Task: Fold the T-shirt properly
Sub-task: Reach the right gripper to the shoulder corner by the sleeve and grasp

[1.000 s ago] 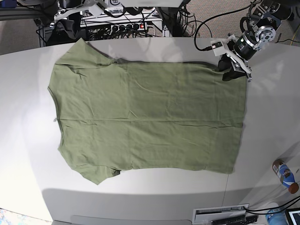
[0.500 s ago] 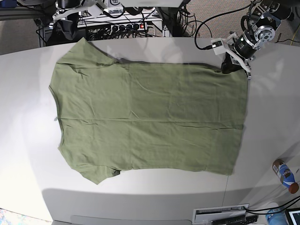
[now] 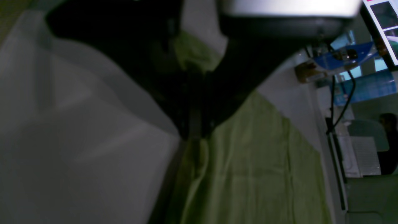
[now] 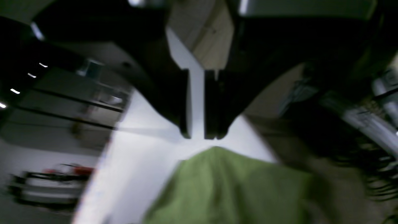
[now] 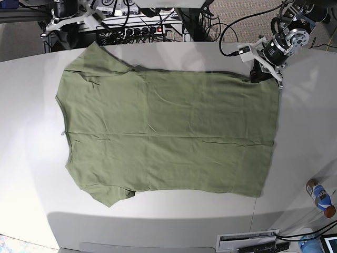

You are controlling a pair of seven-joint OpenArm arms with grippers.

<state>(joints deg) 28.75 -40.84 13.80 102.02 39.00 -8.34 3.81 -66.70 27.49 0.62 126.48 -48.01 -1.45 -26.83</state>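
The olive-green T-shirt (image 5: 168, 132) lies spread flat on the white table (image 5: 31, 174), neck to the left and hem to the right. My left gripper (image 5: 256, 76) sits at the far hem corner. In the left wrist view it (image 3: 194, 135) is shut on a pinch of the T-shirt (image 3: 255, 161). My right gripper (image 4: 197, 135) hovers just beyond the tip of the far sleeve (image 4: 224, 186); its jaws stand a narrow gap apart with only table showing between them. In the base view, only part of the right arm (image 5: 71, 16) shows at the top left.
A small bottle (image 5: 320, 197) lies near the table's right front edge. Cables and a power strip (image 5: 137, 29) crowd the floor behind the table. A grey slotted box (image 5: 247, 241) sits at the front edge.
The left gripper has edged slightly toward the far edge at the hem corner. The right arm has shifted left along the top of the base view.
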